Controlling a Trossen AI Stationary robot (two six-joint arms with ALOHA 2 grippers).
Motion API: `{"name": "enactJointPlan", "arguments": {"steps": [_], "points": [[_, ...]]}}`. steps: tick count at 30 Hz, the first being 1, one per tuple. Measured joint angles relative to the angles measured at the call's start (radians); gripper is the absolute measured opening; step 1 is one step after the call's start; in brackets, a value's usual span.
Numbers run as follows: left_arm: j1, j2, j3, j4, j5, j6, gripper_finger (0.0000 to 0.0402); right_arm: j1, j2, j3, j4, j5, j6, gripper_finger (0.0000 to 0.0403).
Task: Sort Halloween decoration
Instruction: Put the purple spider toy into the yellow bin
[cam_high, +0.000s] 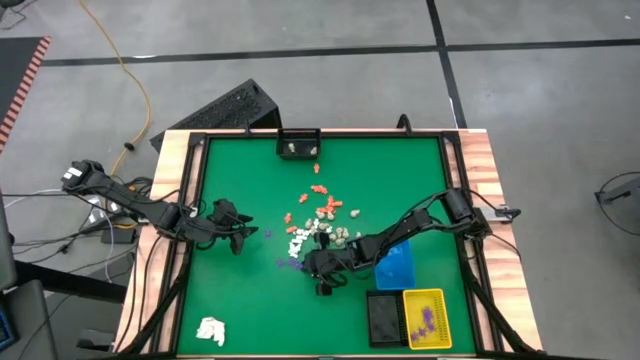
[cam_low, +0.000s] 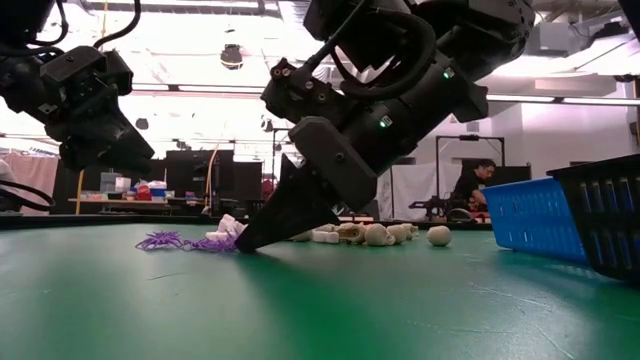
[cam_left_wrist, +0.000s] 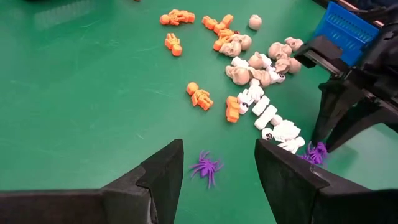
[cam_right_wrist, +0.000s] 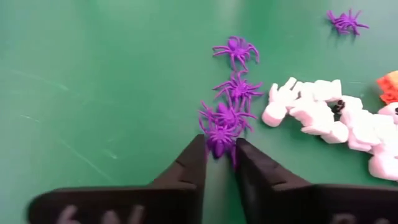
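Right tool pinches a purple spider, its body half hidden

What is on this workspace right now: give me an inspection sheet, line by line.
Surface: green mat in a wood-edged frame.
Job's things: a heap of orange, white and cream figurines; purple spiders lie loose on the mat, more in the yellow tray.
Clutter: white paper wad; blue tray; black tray; small black box at the far edge.
Grippers: right gripper tips down on the mat, closed on a purple spider; left gripper open above the mat.
Cables: yellow cord on the floor.
Surroundings: a seated person behind the table.
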Motion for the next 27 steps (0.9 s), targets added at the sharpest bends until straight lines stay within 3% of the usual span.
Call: {"name": "enactJointPlan", "arguments": {"steps": [5,18,27], "points": [[0.000,0.000,0.000,0.000,0.001,0.000,0.0189,-0.001,0.000,0.000,-0.003,0.000,0.024,0.0008],[0.000,0.000,0.000,0.000,0.002,-0.003,0.0189,0.016,-0.022,-0.003,-0.026,0.019,0.056,0.0001],[0.000,0.000,0.000,0.001,0.004,-0.003,0.0189,0.057,-0.209,-0.004,-0.307,0.020,0.138,0.0000]]}}
